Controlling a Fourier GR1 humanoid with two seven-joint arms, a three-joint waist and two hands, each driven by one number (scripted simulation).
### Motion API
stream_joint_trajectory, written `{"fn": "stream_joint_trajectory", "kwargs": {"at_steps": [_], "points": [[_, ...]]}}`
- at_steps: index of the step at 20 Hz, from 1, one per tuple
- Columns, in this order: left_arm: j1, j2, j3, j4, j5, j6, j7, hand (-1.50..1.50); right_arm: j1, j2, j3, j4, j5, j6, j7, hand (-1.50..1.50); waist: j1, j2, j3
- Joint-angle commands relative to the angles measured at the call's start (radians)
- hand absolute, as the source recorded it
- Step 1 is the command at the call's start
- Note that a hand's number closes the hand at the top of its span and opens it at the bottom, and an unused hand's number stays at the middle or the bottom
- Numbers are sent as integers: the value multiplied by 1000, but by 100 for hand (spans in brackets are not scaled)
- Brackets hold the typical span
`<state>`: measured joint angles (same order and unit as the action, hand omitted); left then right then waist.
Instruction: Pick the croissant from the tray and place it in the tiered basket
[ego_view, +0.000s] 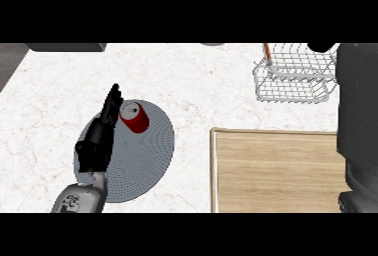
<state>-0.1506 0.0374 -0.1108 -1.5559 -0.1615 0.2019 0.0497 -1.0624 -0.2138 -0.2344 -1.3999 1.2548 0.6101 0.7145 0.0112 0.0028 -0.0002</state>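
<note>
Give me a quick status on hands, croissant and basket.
Left hand open, beside red can. Right forearm covers tray's right side, hand unseen. Croissant not visible. Basket far right.

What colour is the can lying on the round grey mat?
Red, with a pale top; the can shows in the head view.

White marble counter (192, 85) with faint reddish veining fills most of the frame. Dark grey strip (9, 60) at the upper left corner, beyond the counter's edge. Dark box-like shape (65, 47) along the top left. Light is even and flat, with no strong shadows.
</note>
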Motion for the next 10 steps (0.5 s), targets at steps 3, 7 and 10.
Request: {"fn": "stream_joint_trajectory", "kwargs": {"at_steps": [3, 7, 10], "points": [[9, -10, -12, -33, -12, 3, 16, 0, -1, -91, 7, 223, 22, -171, -105, 150, 4, 1, 0], [-12, 33, 38, -19, 29, -46, 32, 0, 53, -108, -23, 269, -7, -209, -137, 150, -2, 0, 0], [52, -18, -10, -7, -8, 1, -46, 0, 28, -63, -178, 286, -85, -301, -44, -150, 3, 1, 0]]}}
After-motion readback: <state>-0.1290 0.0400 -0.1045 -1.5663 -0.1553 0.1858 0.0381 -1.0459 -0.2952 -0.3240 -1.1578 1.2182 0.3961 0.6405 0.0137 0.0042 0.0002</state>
